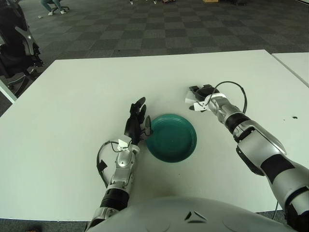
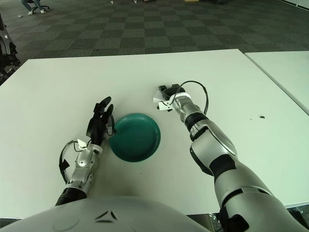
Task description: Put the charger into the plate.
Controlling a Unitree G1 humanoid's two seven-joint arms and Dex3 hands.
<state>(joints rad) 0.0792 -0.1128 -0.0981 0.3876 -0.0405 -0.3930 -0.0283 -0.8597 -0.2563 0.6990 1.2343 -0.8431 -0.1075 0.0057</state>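
Right hand (image 1: 202,92) closing on white charger (image 1: 190,100), beyond green plate (image 1: 171,137); shallow grip, slip risk. Left hand (image 1: 135,121) released beside plate.

The white table (image 1: 77,106) has wide bare surface on the left side and at the far edge, so a hand can pass there freely. In the middle near part lies the green plate (image 1: 171,137); its inside is bare and open from above. The left hand (image 1: 135,121) stands just beside the plate's left rim with fingers extended, and it blocks the way to the plate from that side. Behind the plate on the right, the right hand (image 1: 203,94) covers the small white charger (image 1: 189,100), with a black cable looping over the wrist. Between this hand and the plate's far rim there is a free strip of table. The right forearm crosses the table to the right of the plate.
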